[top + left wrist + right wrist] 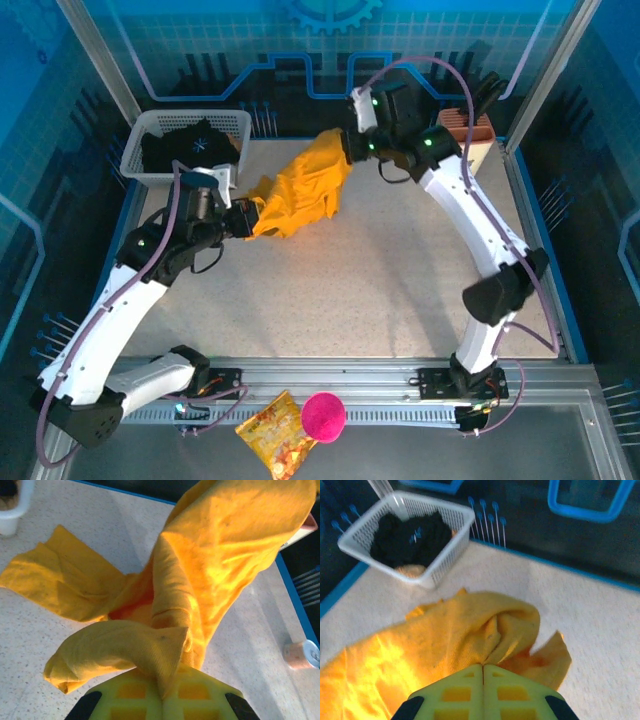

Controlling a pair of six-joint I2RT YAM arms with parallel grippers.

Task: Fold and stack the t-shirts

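Speckled table top (400,290) offers you its widest free area in the middle and toward the arm bases, but you are working at the far side, where it is more crowded. Your left gripper (248,216) is clamped on one bunched end of the mustard-orange tee (300,190). Your right gripper (352,148) is pressed together on the other end. The garment hangs between them, twisted and folded on itself, and I cannot tell if its lower part touches the surface. The main risk, in my judgement, is the grip. Each gripper holds a thin pinch of cloth and not a flat hem, so if you pull the arms apart quickly, one end can slip out, or the tee can land wrinkled. The second risk is the surroundings. The white basket (140,150) with the black tee (195,148) inside stands just beside your left arm, and a brown box (468,128) stands near your right wrist at the far right corner. A wide swing can push either one. The blue border (342,592) of the table is also close here, so cloth can hang over it. I would bring the tee toward the near middle before spreading it.
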